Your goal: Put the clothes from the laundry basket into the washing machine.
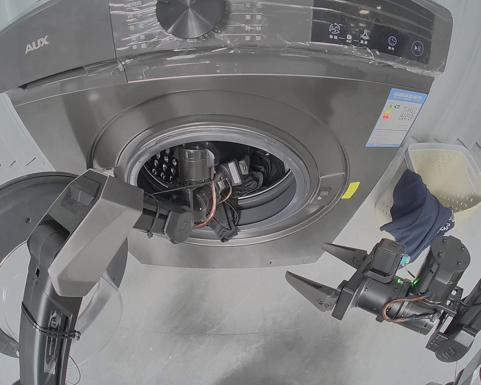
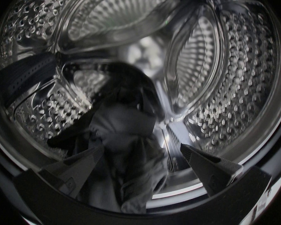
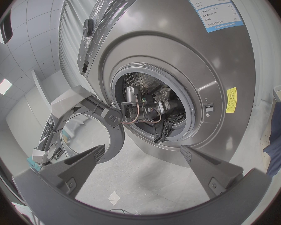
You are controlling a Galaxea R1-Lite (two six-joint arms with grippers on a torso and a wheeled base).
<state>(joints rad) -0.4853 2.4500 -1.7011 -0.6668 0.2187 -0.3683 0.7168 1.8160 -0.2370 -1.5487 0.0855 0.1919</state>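
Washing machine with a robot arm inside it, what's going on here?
The robot is loading laundry. Its left gripper is inside the drum of the washing machine, open, with dark clothes lying in the drum just beyond it. The right gripper hangs open and empty in front of the machine. A navy garment is draped over the laundry basket rim beside the machine, not yet moved.

Found grey front-loading washer [image 1: 283, 108] with door [image 1: 5, 231] swung fully open. Noted dark clothes [image 2: 121, 135] heaped low in drum [image 2: 240, 63]. Observed cream perforated basket [image 1: 454, 172] beside washer, navy garment [image 1: 417, 209] draped over its rim.
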